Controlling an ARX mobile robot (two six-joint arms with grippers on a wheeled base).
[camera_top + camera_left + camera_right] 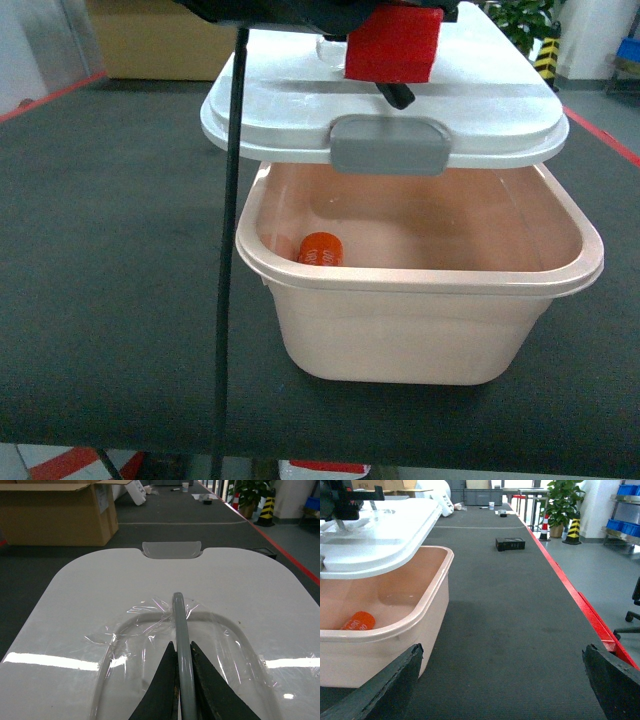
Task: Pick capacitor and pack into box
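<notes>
At the bottom of the right wrist view, my right gripper [502,680] stands spread wide, grasping nothing, low over the dark tabletop [510,620] just beside the box [395,630]. In the head view the box sits centre frame; the capacitor [321,250] lies inside it, at the lower left of the interior, against the near wall. Above and behind, the white lid [300,110] hangs over the box's far rim, grey latch [390,144] toward me. My left gripper [182,680] is clenched on the lid's handle [178,625]. A cardboard carton [55,512] stands upper left, beyond.
</notes>
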